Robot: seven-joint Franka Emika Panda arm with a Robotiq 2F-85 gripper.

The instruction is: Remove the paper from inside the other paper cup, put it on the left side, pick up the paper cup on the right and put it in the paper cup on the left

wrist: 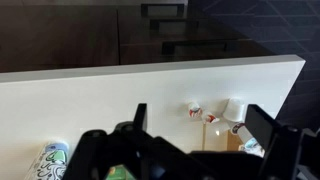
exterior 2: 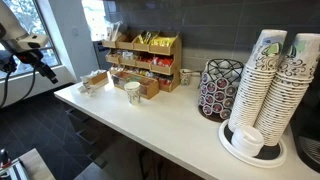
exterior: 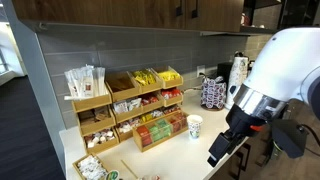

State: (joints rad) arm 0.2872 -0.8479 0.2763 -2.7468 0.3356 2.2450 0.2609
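Observation:
A patterned paper cup (exterior: pixel 194 126) stands on the white counter in front of the wooden snack organizer. It also shows in an exterior view (exterior 2: pixel 132 92), with a second small cup (exterior 2: pixel 113 86) just beyond it. In the wrist view two red-patterned cups (wrist: pixel 193 110) (wrist: pixel 211 118) and a white cup-like thing (wrist: pixel 233 108) sit far off on the counter. Whether paper is inside a cup is too small to tell. My gripper (wrist: pixel 200 114) is open and empty. It hangs clear of the cups, in both exterior views (exterior: pixel 215 157) (exterior 2: pixel 49 72).
The wooden snack organizer (exterior: pixel 140 105) (exterior 2: pixel 145 60) stands against the wall. A coffee-pod rack (exterior 2: pixel 219 88) and tall stacks of paper cups (exterior 2: pixel 270 80) stand farther along the counter (exterior 2: pixel 170 120).

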